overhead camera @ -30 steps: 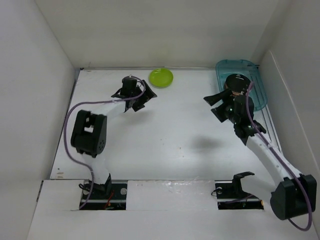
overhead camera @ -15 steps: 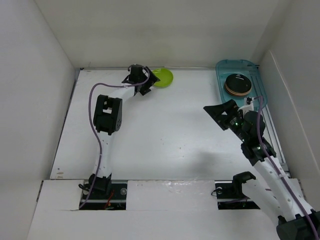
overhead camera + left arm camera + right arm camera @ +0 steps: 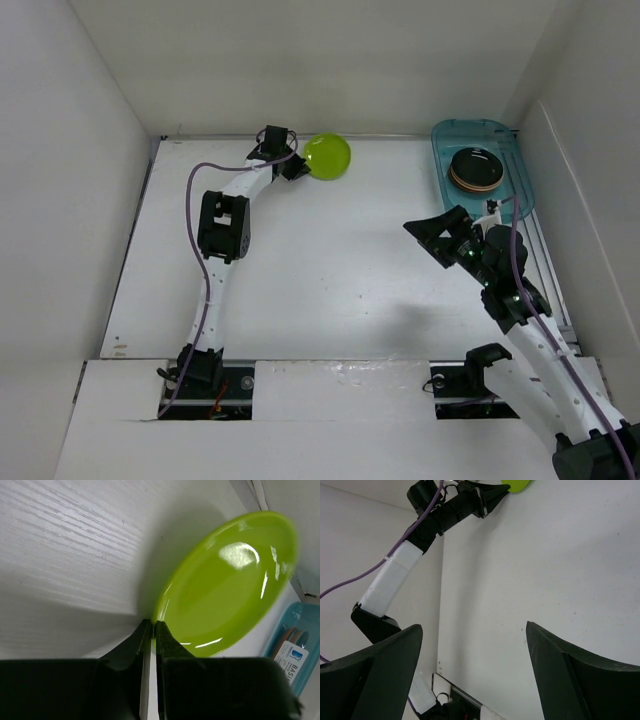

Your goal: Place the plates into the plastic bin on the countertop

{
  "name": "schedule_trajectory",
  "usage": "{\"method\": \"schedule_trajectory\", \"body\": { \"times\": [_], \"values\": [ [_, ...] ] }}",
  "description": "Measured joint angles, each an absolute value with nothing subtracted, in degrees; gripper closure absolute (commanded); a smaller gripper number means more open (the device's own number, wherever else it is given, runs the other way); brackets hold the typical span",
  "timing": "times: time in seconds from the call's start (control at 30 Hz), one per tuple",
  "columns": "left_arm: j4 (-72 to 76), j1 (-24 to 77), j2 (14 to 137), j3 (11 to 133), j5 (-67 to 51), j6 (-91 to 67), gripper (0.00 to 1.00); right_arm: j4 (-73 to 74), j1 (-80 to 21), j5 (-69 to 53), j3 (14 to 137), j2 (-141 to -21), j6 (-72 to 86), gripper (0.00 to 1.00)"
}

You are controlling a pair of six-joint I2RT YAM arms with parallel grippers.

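Note:
The lime green plate (image 3: 328,157) is at the far edge of the countertop (image 3: 330,270), tilted up off the surface. My left gripper (image 3: 298,167) is shut on its left rim; in the left wrist view the two fingers (image 3: 152,630) pinch the edge of the green plate (image 3: 230,580). The teal plastic bin (image 3: 516,170) lies at the far right and holds a stack of plates (image 3: 476,168), black on top with an orange edge below. My right gripper (image 3: 438,232) hangs open and empty just in front of the bin, above the countertop (image 3: 545,580).
White walls close in the countertop at the left, back and right. A raised white ledge (image 3: 548,170) runs along the right behind the bin. Both arm bases sit at the near edge (image 3: 330,375). The bin's corner with a white label (image 3: 292,657) shows in the left wrist view.
My left arm reached to the green plate, closed on its rim and tipped it up. My right arm drew back from over the bin towards the near side, still open.

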State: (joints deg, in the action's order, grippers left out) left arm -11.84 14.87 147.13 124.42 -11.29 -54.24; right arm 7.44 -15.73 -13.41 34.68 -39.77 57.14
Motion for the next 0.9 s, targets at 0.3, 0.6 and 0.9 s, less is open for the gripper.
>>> {"method": "schedule_trajectory", "body": {
  "times": [0.3,0.6,0.9],
  "values": [
    [-9.8,14.4,147.1,123.5,-13.0,-54.5,1.00,8.4,-15.0,-14.3,34.7,-39.7,56.8,0.10],
    [-3.9,14.5,125.3,93.8,-13.0,-49.7,1.00,6.8,-14.7,-14.2,34.9,-45.8,54.0,0.10],
    [3.3,21.5,90.3,63.5,-15.4,-47.2,1.00,-0.5,-14.7,-17.0,41.3,-68.4,48.2,0.13]
  ]
}}
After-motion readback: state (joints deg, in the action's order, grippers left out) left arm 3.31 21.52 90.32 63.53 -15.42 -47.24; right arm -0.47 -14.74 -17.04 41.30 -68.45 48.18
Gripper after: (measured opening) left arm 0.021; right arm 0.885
